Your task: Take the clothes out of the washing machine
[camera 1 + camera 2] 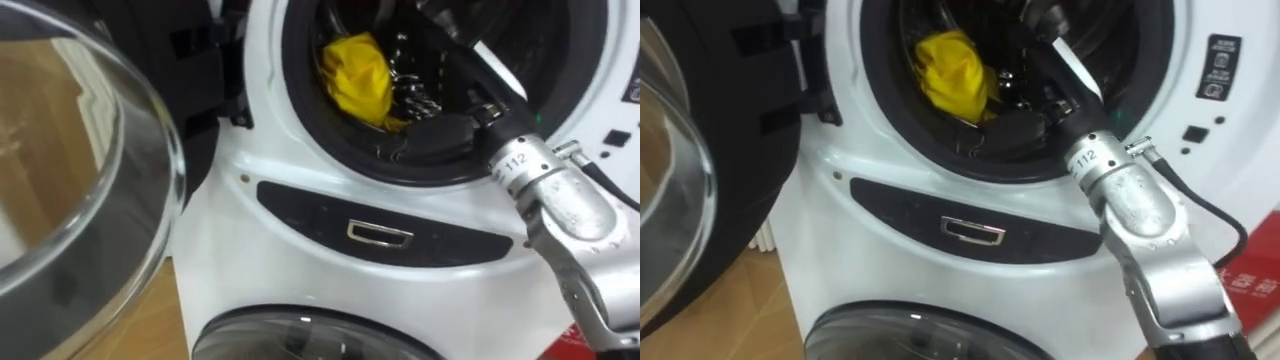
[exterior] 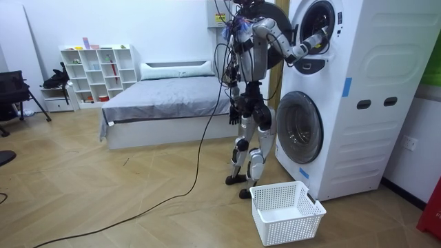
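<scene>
Black against the dark drum, our right hand sits inside the upper opening of the washing machine, right of centre in the left eye view. Its silver forearm runs off to the lower right. Its fingers are spread. We judge the arm reaches in low over the rim so the hand can meet the garment from the side.

Just left of the hand, upper centre of the frame, lies the yellow cloth, bunched into a lump. Its long axis slants from upper left to lower right, with the narrower tip pointing toward the hand. Whether they touch, we cannot say.

The glass door hangs wide at frame left, clearing the opening. In the room view a white basket sits on the floor at lower centre, likely for the clothes.
</scene>
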You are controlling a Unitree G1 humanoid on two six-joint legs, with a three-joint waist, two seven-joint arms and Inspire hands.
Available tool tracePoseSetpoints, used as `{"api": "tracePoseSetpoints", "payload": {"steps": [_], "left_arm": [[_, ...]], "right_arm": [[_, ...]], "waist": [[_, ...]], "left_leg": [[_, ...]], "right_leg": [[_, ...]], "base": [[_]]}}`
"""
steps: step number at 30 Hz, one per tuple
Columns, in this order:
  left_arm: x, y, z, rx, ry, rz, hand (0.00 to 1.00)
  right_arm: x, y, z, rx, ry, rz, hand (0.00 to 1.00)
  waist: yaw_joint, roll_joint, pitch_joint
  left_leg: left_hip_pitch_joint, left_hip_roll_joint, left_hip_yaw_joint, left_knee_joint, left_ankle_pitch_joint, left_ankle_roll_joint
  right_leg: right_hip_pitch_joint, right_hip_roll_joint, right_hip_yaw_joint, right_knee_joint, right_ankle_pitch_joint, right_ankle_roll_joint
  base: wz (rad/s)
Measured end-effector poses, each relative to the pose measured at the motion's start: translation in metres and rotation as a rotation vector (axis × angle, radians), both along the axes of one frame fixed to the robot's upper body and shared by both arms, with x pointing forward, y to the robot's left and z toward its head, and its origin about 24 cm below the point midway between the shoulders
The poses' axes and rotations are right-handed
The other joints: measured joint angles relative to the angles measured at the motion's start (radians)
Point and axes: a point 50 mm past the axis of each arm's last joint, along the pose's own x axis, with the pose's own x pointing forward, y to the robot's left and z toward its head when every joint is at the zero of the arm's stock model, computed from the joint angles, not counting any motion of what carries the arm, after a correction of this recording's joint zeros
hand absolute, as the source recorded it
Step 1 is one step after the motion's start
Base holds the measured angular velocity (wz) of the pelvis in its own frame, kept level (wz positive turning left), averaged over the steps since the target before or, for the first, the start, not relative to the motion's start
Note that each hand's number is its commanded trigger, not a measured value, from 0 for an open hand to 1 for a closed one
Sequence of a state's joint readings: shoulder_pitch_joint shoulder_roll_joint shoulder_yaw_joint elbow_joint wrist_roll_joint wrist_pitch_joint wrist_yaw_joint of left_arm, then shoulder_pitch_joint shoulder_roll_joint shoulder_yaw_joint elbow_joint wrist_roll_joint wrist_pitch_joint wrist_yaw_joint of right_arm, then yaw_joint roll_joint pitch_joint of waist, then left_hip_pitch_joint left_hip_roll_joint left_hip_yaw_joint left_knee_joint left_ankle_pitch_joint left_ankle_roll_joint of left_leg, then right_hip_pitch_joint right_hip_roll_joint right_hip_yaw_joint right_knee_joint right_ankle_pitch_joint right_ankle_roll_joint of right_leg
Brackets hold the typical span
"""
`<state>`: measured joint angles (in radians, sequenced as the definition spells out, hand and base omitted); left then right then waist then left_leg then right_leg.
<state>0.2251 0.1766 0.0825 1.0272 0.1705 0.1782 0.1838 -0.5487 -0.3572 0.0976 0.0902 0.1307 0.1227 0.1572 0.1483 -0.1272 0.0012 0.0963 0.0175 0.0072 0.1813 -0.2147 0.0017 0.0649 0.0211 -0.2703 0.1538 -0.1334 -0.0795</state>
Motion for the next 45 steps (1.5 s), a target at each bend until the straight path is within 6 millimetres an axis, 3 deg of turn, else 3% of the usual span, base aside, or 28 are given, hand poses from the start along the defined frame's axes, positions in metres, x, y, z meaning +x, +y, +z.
{"api": "tracePoseSetpoints", "payload": {"steps": [4, 5, 9, 16, 17, 19, 20, 26, 27, 28, 30, 34, 37, 45], "left_arm": [[0.000, 0.003, 0.002, 0.009, 0.002, 0.013, 0.00], [0.001, 0.003, 0.002, 0.010, -0.004, 0.012, 0.00], [0.008, 0.004, 0.004, 0.013, -0.029, 0.007, 0.00], [0.008, 0.006, 0.004, -0.018, -0.004, 0.033, 0.00], [0.006, 0.006, 0.004, -0.018, 0.008, 0.036, 0.00], [0.000, 0.007, 0.004, -0.022, 0.029, 0.045, 0.00], [-0.004, 0.007, 0.004, -0.028, 0.043, 0.054, 0.00], [0.004, 0.009, 0.004, -0.045, 0.040, 0.069, 0.00], [0.006, 0.010, 0.004, -0.046, 0.035, 0.070, 0.00], [0.006, 0.011, 0.004, -0.042, 0.037, 0.076, 0.00], [0.013, 0.014, 0.006, -0.037, 0.019, 0.076, 0.00], [0.015, 0.020, 0.007, -0.027, 0.032, 0.071, 0.00], [0.017, 0.021, 0.007, -0.030, 0.035, 0.064, 0.00], [0.022, 0.020, 0.007, -0.020, 0.032, 0.010, 0.00]], "right_arm": [[0.014, -0.001, 0.001, -0.076, 0.022, -0.049, 0.00], [0.014, -0.001, 0.000, -0.096, 0.024, -0.055, 0.00], [0.022, -0.002, -0.003, -0.118, 0.064, -0.073, 0.00], [0.047, -0.018, 0.006, -0.165, 0.172, -0.134, 0.00], [0.050, -0.025, 0.007, -0.182, 0.187, -0.162, 0.05], [0.053, -0.031, 0.008, -0.206, 0.209, -0.180, 0.97], [0.053, -0.032, 0.012, -0.205, 0.216, -0.172, 1.00], [0.057, -0.033, 0.005, -0.241, 0.325, -0.065, 1.00], [0.058, -0.033, 0.003, -0.248, 0.342, -0.055, 1.00], [0.058, -0.035, -0.002, -0.260, 0.374, -0.043, 1.00], [0.056, -0.038, -0.005, -0.264, 0.381, -0.048, 1.00], [0.051, -0.050, -0.013, -0.269, 0.390, -0.074, 1.00], [0.050, -0.052, -0.014, -0.266, 0.382, -0.077, 1.00], [0.045, -0.039, 0.000, -0.281, 0.270, -0.087, 1.00]], "waist": [[0.001, -0.010, -0.0067], [0.000, -0.017, -0.0114], [0.000, -0.026, -0.0058], [0.000, -0.045, -0.0131], [-0.001, -0.044, -0.0125], [0.000, -0.042, -0.0115], [0.000, -0.041, -0.0108], [-0.003, -0.041, -0.0090], [-0.002, -0.041, -0.0076], [0.000, -0.041, 0.0002], [0.001, -0.046, 0.0029], [0.037, -0.046, 0.0038], [0.040, -0.045, 0.0039], [0.055, -0.045, 0.0039]], "left_leg": [[-0.001, 0.001, -0.005, 0.000, 0.000, 0.000], [-0.001, 0.001, -0.005, 0.001, 0.000, 0.000], [-0.001, -0.001, -0.004, 0.003, 0.001, 0.000], [-0.017, -0.010, -0.039, 0.021, 0.001, 0.000], [-0.020, -0.013, -0.045, 0.023, 0.001, 0.001], [-0.023, -0.014, -0.051, 0.023, 0.002, 0.001], [-0.027, -0.015, -0.054, 0.023, 0.002, 0.002], [-0.028, -0.017, -0.065, 0.031, 0.002, 0.002], [-0.025, -0.017, -0.066, 0.031, 0.002, 0.002], [-0.013, -0.018, -0.066, 0.032, 0.002, 0.002], [-0.007, -0.019, -0.070, 0.029, 0.002, 0.002], [0.011, -0.021, -0.069, 0.022, 0.003, 0.004], [0.019, -0.021, -0.070, 0.018, 0.002, 0.006], [0.024, -0.011, -0.032, -0.004, 0.002, 0.006]], "right_leg": [[0.000, 0.000, -0.007, 0.000, -0.003, 0.000], [0.000, 0.000, -0.007, 0.001, -0.003, 0.000], [0.001, -0.002, -0.006, 0.005, -0.004, 0.000], [0.004, -0.007, -0.023, 0.013, -0.010, 0.002], [0.006, -0.012, -0.039, 0.014, -0.010, 0.003], [0.006, -0.014, -0.047, 0.014, -0.011, 0.004], [0.005, -0.015, -0.051, 0.013, -0.011, 0.005], [0.009, -0.018, -0.062, 0.014, -0.012, 0.006], [0.012, -0.018, -0.062, 0.013, -0.012, 0.005], [0.027, -0.018, -0.062, 0.009, -0.012, 0.006], [0.036, -0.017, -0.061, -0.002, -0.014, 0.009], [0.049, -0.016, -0.054, -0.002, -0.013, 0.010], [0.057, -0.015, -0.053, -0.004, -0.013, 0.011], [0.036, -0.008, -0.027, 0.000, -0.011, 0.009]], "base": [[0.03], [0.00], [0.00], [0.14], [0.31], [0.17], [0.11], [0.06], [0.00], [0.09], [0.10], [-0.04], [-0.02], [-0.14]]}}
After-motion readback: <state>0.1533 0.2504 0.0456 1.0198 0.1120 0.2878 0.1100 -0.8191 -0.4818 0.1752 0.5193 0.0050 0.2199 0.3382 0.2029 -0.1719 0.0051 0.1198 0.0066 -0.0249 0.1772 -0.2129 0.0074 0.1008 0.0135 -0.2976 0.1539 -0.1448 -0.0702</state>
